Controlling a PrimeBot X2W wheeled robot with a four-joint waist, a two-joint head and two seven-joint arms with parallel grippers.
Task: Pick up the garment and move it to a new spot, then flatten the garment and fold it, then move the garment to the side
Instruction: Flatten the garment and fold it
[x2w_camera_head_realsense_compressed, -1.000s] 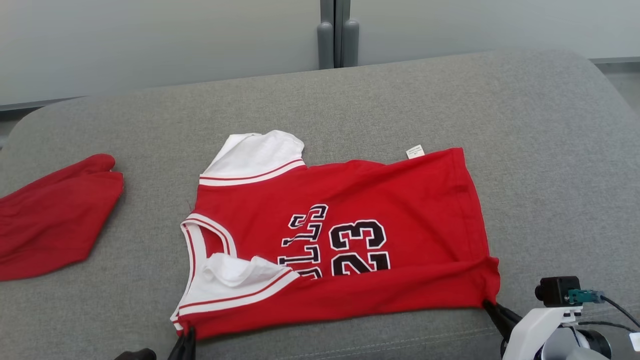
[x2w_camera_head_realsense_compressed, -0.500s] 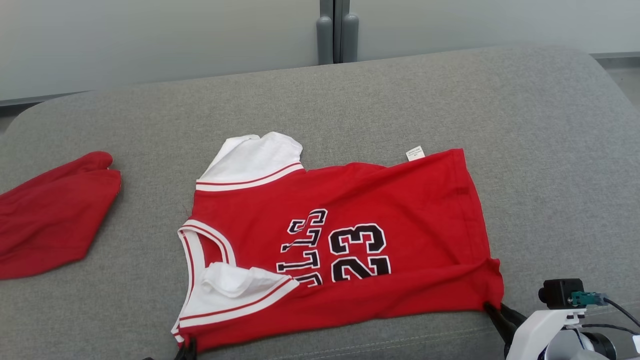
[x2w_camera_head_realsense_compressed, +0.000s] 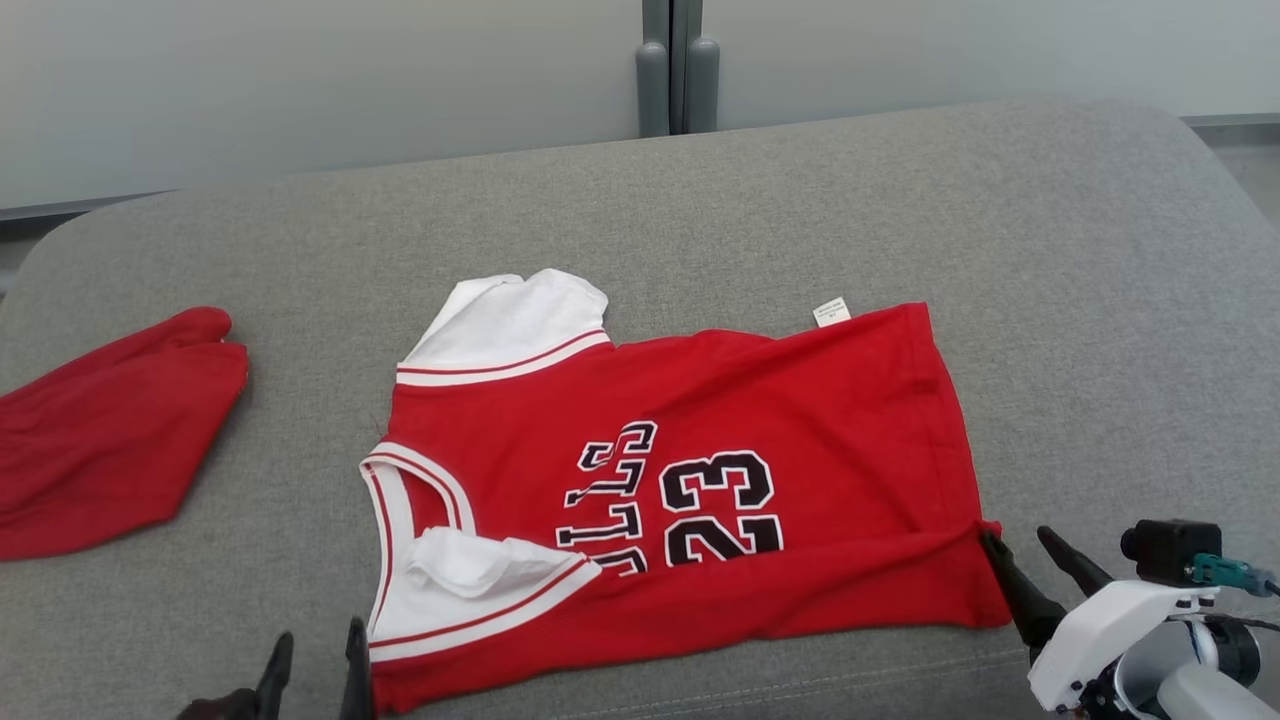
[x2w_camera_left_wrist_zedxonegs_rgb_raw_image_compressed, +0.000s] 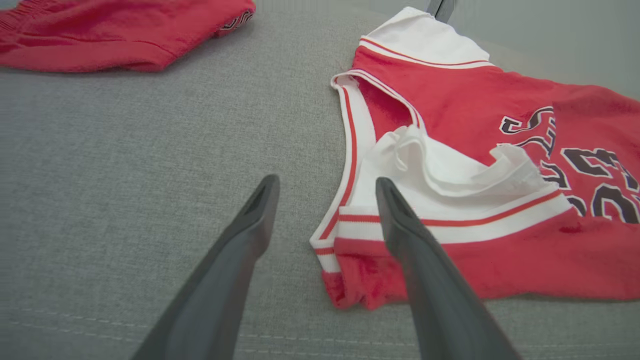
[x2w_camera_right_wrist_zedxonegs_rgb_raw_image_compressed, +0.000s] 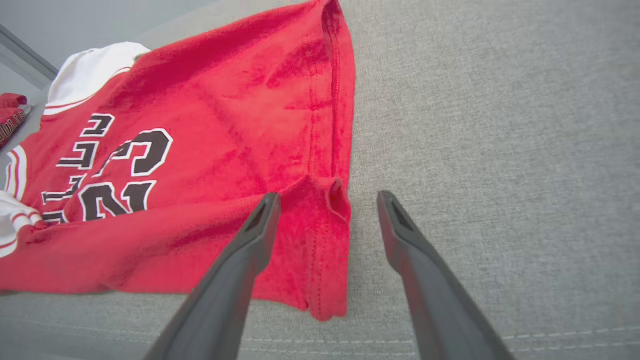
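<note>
The garment (x2w_camera_head_realsense_compressed: 690, 480) is a red jersey with white sleeves and a black "23", lying on the grey cushion with its near long edge folded over. My left gripper (x2w_camera_head_realsense_compressed: 315, 650) stands open at the jersey's near left corner (x2w_camera_left_wrist_zedxonegs_rgb_raw_image_compressed: 350, 280); in the left wrist view its fingers (x2w_camera_left_wrist_zedxonegs_rgb_raw_image_compressed: 250, 225) straddle that corner's white trim without holding it. My right gripper (x2w_camera_head_realsense_compressed: 1020, 545) is open at the near right hem corner (x2w_camera_right_wrist_zedxonegs_rgb_raw_image_compressed: 330, 200); one finger (x2w_camera_right_wrist_zedxonegs_rgb_raw_image_compressed: 260, 225) lies over the red cloth, the other over bare cushion.
A second red garment (x2w_camera_head_realsense_compressed: 100, 430) lies at the cushion's left edge, also in the left wrist view's top left (x2w_camera_left_wrist_zedxonegs_rgb_raw_image_compressed: 125, 30). The grey cushion (x2w_camera_head_realsense_compressed: 1100, 300) has bare room right and behind. A grey wall with a vertical post (x2w_camera_head_realsense_compressed: 675, 65) stands behind.
Both grippers have opened and let go of the jersey's near corners. The jersey's near edge now rests on the cushion, and the right gripper has lifted slightly.
</note>
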